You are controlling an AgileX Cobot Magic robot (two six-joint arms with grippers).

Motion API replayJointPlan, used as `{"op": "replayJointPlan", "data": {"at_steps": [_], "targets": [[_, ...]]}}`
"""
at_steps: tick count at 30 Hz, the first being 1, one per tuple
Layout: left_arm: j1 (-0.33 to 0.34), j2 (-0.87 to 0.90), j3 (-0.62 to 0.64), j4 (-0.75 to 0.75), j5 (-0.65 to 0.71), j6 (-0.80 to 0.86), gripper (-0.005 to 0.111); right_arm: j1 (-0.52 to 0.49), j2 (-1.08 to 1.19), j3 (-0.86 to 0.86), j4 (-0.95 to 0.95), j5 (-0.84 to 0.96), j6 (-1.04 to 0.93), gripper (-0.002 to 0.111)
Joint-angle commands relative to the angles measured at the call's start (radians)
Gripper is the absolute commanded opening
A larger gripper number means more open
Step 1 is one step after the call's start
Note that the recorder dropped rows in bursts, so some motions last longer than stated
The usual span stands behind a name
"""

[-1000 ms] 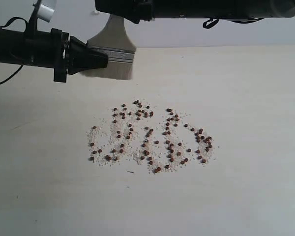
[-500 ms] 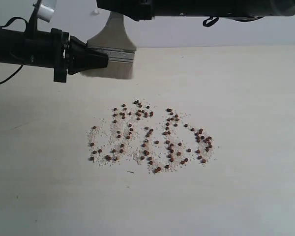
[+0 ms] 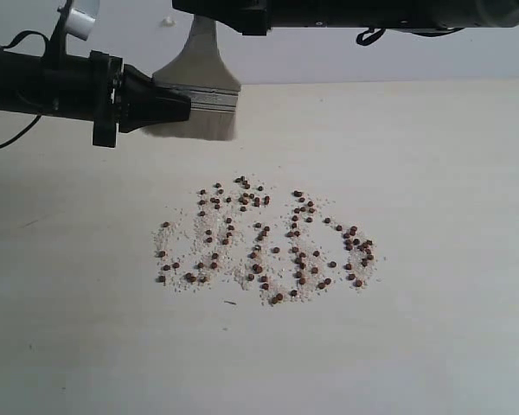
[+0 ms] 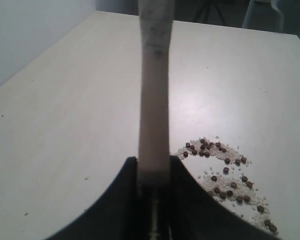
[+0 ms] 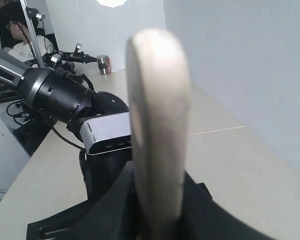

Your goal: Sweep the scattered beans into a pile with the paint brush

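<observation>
The paint brush (image 3: 199, 121) stands upright above the table behind the beans, pale bristles down and wooden handle up. My left gripper (image 3: 183, 102) reaches in from the left and is shut on its silver band; in its wrist view the brush (image 4: 154, 100) runs edge-on out of the jaws (image 4: 154, 169). My right gripper (image 3: 211, 15) comes in along the top and closes on the handle; the handle (image 5: 157, 115) fills the gap between its fingers (image 5: 157, 202). The beans (image 3: 264, 246) lie scattered with whitish crumbs mid-table, also seen as beans (image 4: 225, 175).
The pale table (image 3: 432, 173) stretches bare to the right of and in front of the scatter. The left arm's black wrist (image 5: 55, 92) shows behind the handle. A red can (image 5: 104, 65) and a seated person (image 5: 20, 40) are far off the table.
The right gripper has closed further. The brush, the left gripper and the beans have stayed almost still.
</observation>
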Motion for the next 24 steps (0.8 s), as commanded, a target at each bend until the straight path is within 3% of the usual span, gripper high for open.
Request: {"op": "replayJointPlan", "data": {"at_steps": [1, 9, 12, 17, 19, 24], "targets": [[-0.001, -0.003, -0.006, -0.025, -0.005, -0.009, 0.0, 0.001, -0.003, -0.012, 0.006, 0.017, -0.013, 0.0], [-0.001, -0.003, -0.006, 0.006, -0.005, -0.014, 0.002, 0.001, -0.003, -0.012, 0.006, 0.017, -0.026, 0.0], [-0.001, -0.003, -0.006, 0.011, -0.005, -0.014, 0.019, 0.001, -0.003, -0.012, 0.006, 0.017, -0.026, 0.0], [-0.002, -0.003, -0.006, 0.011, -0.005, -0.033, 0.063, 0.001, -0.003, -0.012, 0.006, 0.017, -0.028, 0.0], [-0.002, -0.003, -0.006, 0.011, -0.005, -0.071, 0.07, 0.001, -0.003, -0.012, 0.006, 0.017, -0.028, 0.0], [0.002, -0.003, -0.006, 0.039, -0.005, -0.107, 0.071, 0.001, -0.003, -0.012, 0.006, 0.017, -0.028, 0.0]]}}
